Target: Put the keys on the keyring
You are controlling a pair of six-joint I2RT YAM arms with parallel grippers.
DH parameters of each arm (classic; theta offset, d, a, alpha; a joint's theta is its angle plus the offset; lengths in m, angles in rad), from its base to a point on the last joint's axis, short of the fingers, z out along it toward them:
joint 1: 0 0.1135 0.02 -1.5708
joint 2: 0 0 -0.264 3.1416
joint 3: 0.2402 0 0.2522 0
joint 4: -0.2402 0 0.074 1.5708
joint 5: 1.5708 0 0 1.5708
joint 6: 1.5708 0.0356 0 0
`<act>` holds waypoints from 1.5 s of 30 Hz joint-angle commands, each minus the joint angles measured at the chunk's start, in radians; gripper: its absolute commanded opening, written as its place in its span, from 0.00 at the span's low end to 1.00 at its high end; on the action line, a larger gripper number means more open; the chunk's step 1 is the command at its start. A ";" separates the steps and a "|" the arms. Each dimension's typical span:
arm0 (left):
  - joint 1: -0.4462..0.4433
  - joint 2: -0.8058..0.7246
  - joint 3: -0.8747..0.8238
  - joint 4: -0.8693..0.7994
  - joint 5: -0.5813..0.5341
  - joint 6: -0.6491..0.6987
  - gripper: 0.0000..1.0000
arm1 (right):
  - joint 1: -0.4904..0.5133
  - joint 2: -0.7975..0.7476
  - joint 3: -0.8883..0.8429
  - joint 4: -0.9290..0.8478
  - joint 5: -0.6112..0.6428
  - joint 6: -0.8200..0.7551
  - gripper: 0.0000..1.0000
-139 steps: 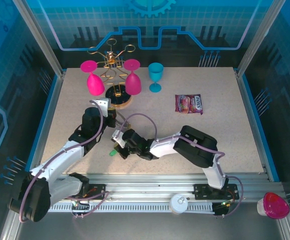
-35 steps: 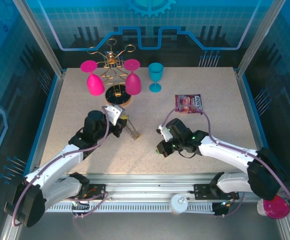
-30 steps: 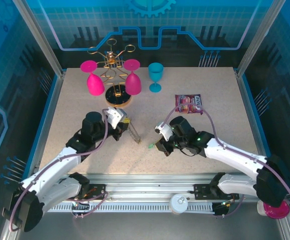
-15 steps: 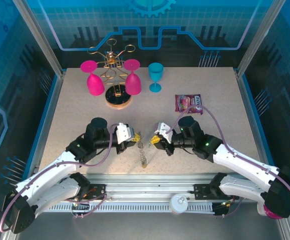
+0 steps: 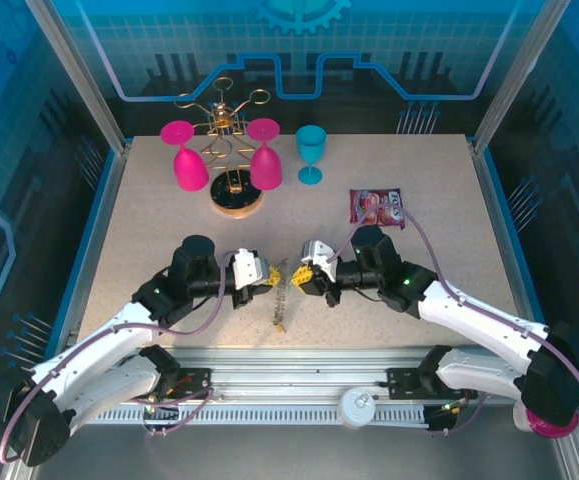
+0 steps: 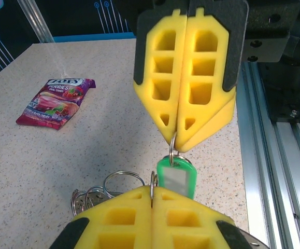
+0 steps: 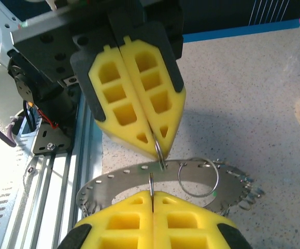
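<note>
Over the table's near middle my two grippers meet tip to tip. My left gripper point(image 5: 268, 276) point(image 6: 152, 190) point(image 7: 157, 150) is shut on a small wire ring that hooks into the keyring point(image 7: 119, 180), a flat grey metal ring with holes and small split rings along its rim. In the top view the keyring point(image 5: 281, 304) hangs edge-on below the fingers. My right gripper point(image 5: 303, 278) point(image 7: 152, 193) point(image 6: 176, 143) is shut on the little ring of a green-headed key point(image 6: 176, 177), which dangles just above the left fingers. Other keys are out of view.
At the back left stands a gold glass rack point(image 5: 231, 150) with pink glasses, and a teal glass point(image 5: 311, 153) is beside it. A candy packet point(image 5: 377, 207) point(image 6: 54, 101) lies behind the right arm. The aluminium rail point(image 6: 274, 155) runs along the near edge.
Both grippers have come together at the table's near middle. The left one carried the hanging keyring to the right, and the right one brought the green key to it.
</note>
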 commanded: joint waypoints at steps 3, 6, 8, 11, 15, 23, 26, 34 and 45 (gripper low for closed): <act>-0.010 0.014 0.024 0.031 0.031 0.021 0.00 | 0.009 0.022 0.050 0.042 -0.008 -0.030 0.00; -0.009 0.019 0.026 0.029 0.022 0.017 0.00 | 0.012 0.036 0.060 0.035 -0.015 -0.041 0.00; -0.011 0.024 0.029 0.029 0.019 0.014 0.00 | 0.017 0.043 0.066 0.027 -0.011 -0.049 0.00; -0.010 0.028 0.030 0.028 0.019 0.012 0.00 | 0.022 0.052 0.073 0.011 0.008 -0.066 0.00; -0.010 0.034 0.033 0.027 0.015 0.011 0.00 | 0.030 0.062 0.088 -0.021 0.036 -0.090 0.00; -0.009 0.036 0.036 0.023 -0.002 0.011 0.00 | 0.038 0.065 0.086 -0.066 0.069 -0.128 0.00; -0.011 0.036 0.040 0.016 -0.017 0.011 0.00 | 0.037 0.046 0.072 -0.070 0.084 -0.139 0.00; -0.010 0.047 0.047 0.006 -0.027 0.005 0.00 | 0.046 0.019 0.048 -0.029 0.078 -0.137 0.00; -0.010 0.048 0.049 0.002 -0.020 0.001 0.00 | 0.062 0.057 0.072 -0.042 0.115 -0.151 0.00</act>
